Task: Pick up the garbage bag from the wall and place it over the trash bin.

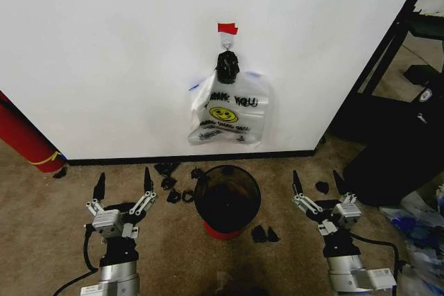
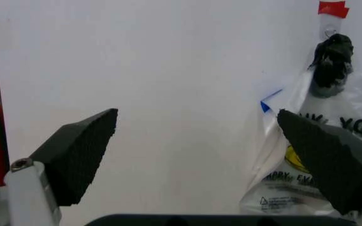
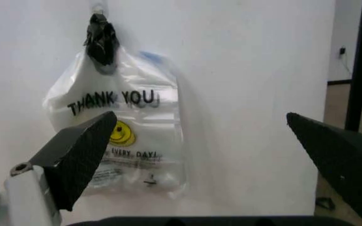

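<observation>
bag (image 1: pixel 229 116) hanging off the wall (image 1: pixel 104 46) hook, bin (image 1: pixel 227 197) on the floor right below, left claw (image 1: pixel 123 188) and right claw (image 1: pixel 318 184) both spread wide, flanking the bin

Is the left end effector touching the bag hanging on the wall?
Apart. In the head view the open left end effector is held up well above the floor, with bare wall between it and the bag.

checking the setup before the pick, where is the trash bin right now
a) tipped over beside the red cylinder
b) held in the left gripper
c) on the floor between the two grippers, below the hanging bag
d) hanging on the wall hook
c: in the head view the trash bin stands upright on the floor, with the left gripper and the right gripper open on either side, below the bag hung on the wall.
</observation>
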Robot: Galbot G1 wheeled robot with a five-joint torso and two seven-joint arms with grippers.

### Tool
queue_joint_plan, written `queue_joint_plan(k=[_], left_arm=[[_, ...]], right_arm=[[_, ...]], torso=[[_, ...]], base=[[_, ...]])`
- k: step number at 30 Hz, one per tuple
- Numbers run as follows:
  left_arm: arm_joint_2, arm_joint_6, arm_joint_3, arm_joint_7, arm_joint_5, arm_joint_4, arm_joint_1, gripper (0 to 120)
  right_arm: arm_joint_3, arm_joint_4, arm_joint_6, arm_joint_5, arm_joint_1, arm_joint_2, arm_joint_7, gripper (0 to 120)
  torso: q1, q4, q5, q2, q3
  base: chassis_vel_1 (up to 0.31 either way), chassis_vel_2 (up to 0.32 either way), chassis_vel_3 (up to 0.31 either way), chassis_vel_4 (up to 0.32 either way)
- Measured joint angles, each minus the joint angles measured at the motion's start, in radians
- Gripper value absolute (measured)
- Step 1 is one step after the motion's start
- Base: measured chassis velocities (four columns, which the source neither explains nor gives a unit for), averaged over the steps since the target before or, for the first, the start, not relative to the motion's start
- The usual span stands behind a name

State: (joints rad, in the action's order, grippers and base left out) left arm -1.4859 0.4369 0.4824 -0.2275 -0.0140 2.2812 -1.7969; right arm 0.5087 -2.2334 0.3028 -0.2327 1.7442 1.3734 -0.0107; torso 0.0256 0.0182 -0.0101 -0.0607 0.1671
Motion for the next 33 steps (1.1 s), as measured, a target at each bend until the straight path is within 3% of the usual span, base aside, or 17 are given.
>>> queue_joint_plan(k=[8, 15, 19, 23, 33], left_arm=[[-0.009, 0.003, 0.0, 0.001, -0.006, 0.0, -0.003, 100], [0.03, -0.002, 0.002, 0.003, -0.004, -0.007, 0.007, 100], [0.036, -0.002, 0.014, 0.003, -0.001, -0.01, 0.0, 100], [0.013, -0.001, 0.035, 0.002, 0.001, -0.01, -0.001, 100], [-0.02, 0.001, 0.049, 0.003, -0.002, -0.003, -0.014, 100]], right_arm=[[-0.01, 0.051, -0.034, -0.079, -0.084, -0.047, 0.047, 100], [-0.054, 0.223, -0.128, -0.395, -0.274, -0.157, 0.28, 100], [-0.114, 0.283, -0.171, -0.481, -0.381, -0.185, 0.32, 100], [-0.214, 0.39, -0.231, -0.579, -0.587, -0.187, 0.327, 100], [-0.351, 0.584, -0.275, -0.683, -0.886, -0.16, 0.328, 100]], torso=[[0.0, 0.0, 0.0, 0.0, 0.0], [0.0, 0.0004, 0.0, 0.0, 0.0], [0.0, -0.0003, -0.0001, 0.0, 0.0], [0.0, -0.0005, -0.0003, 0.0, 0.0], [0.0, -0.0002, -0.0001, 0.0, 0.0]], base=[[0.0, 0.0, 0.0, 0.0], [0.0, 0.0, 0.0, 0.0], [0.0, 0.0, 0.0, 0.0], [0.0, 0.0, 0.0, 0.0], [0.0, 0.0, 0.0, 0.0]])
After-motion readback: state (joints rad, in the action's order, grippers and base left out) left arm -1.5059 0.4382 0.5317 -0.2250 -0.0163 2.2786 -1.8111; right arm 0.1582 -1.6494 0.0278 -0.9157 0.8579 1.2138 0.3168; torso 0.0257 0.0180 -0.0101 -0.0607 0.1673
